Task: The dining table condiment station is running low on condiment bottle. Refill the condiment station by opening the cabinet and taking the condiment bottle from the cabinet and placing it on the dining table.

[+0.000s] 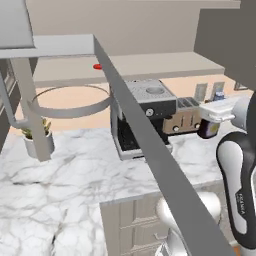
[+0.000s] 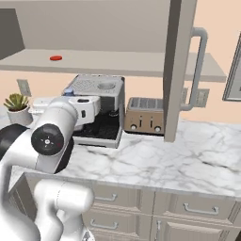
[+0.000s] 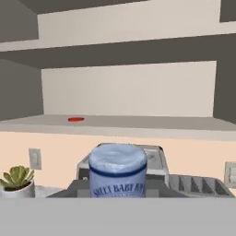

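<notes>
- The condiment bottle (image 3: 118, 169) is a small round bottle: pale bluish cap, dark blue band under it, and a light label reading "SWEET BABY RAY'S", partly cut off at the bottom of the hand view.
- In the left base view the condiment bottle (image 1: 208, 128) shows a dark, near-black body, clasped in the jaws of the gripper (image 1: 216, 113); it hangs in the air above the tabletop, just right of the toaster (image 1: 182, 116).
- The tabletop (image 1: 60, 175) is white-grey veined marble, with beige panelled drawer fronts below.
- The toaster is boxy, brushed metal with dark slots; left of it stands a square grey-and-black coffee machine (image 1: 145, 112).
- Above the toaster, the cabinet (image 3: 129, 87) stands open, plain matte beige inside; its door (image 2: 178, 70) carries a long silver bar handle (image 2: 197, 70).
- A small flat red disc (image 3: 76, 119) lies on the cabinet shelf.
- Far left of the toaster, a spiky green plant (image 2: 17, 107) sits in a pale pot.
</notes>
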